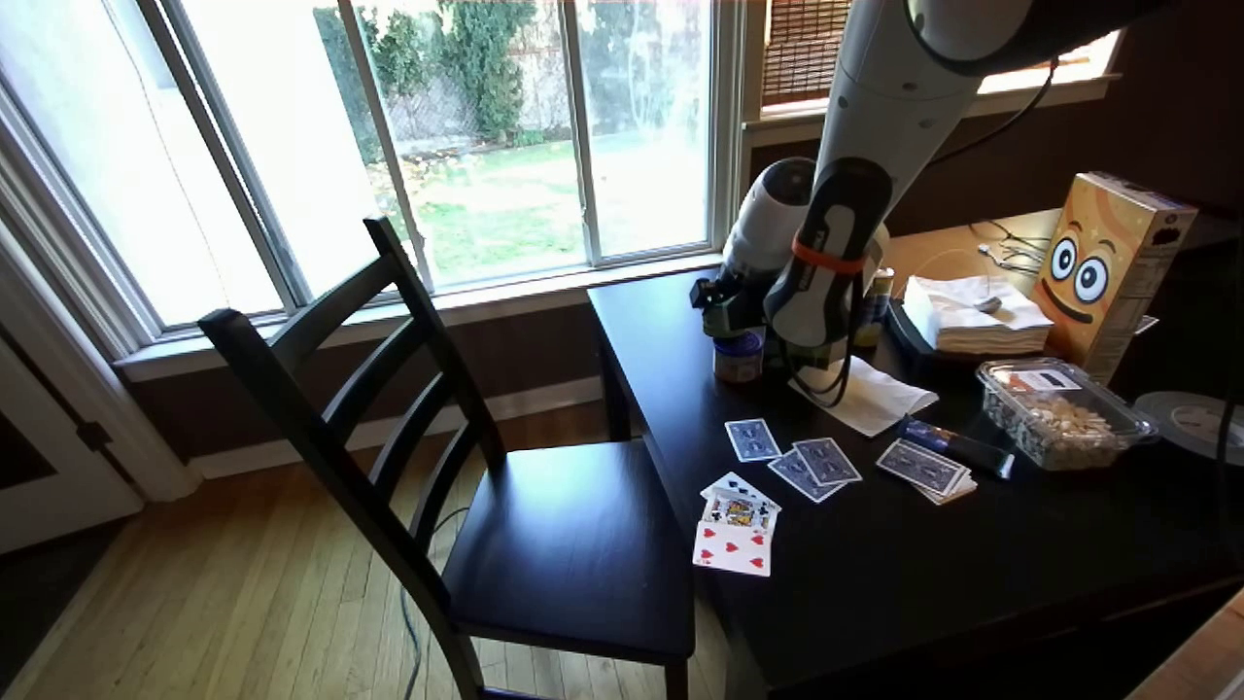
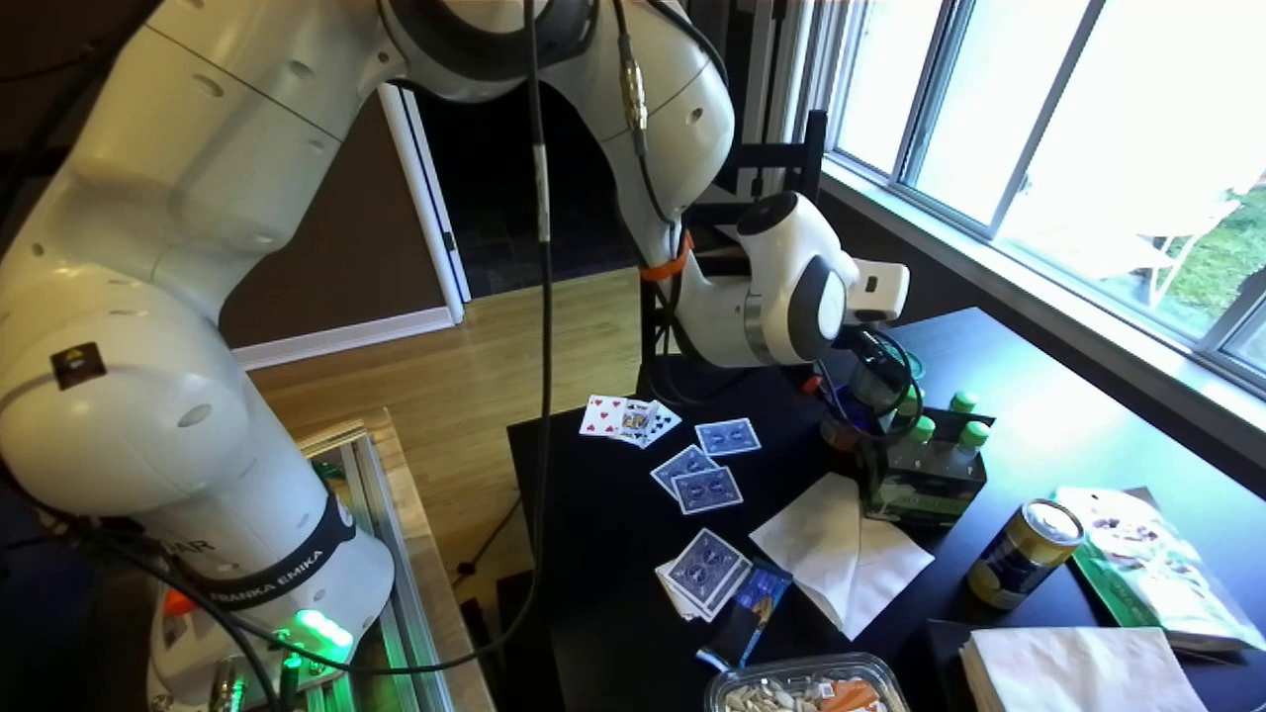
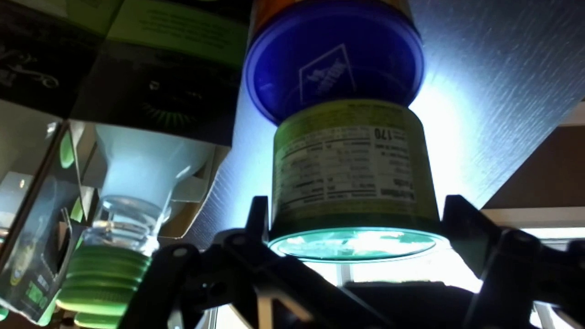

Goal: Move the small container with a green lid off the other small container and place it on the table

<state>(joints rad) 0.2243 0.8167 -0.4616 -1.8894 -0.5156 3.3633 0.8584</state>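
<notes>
- The black two-fingered gripper (image 3: 358,212) is closed in on the small round container with a green lid (image 3: 349,160), one finger along each side near the lid; it appears to hold it.
- In the wrist view, the nutrition panel on that container reads upside down, and its base overlaps only one edge of the small round container with a flat blue plastic lid (image 3: 329,55). Most of the blue lid shows; whether the two touch, I cannot tell.
- The blue-lidded container stands on the glossy black wooden worktop (image 1: 875,583), just beside a dark cardboard carrier (image 2: 920,494) of clear bottles with green caps (image 2: 974,435).
- A folded white paper napkin (image 2: 841,554) lies against the carrier or partly under it; I cannot tell which.
- Three blue-backed playing cards (image 2: 707,489) lie face down, two overlapping; a fan of face-up cards (image 1: 736,544) lies near the worktop's edge, a hearts card on top.
- A stack of face-down cards (image 1: 921,467) touches a slim blue foil wrapper (image 2: 757,603).
- A gold-and-dark metal can (image 2: 1024,554) stands upright, apart from the carrier.
</notes>
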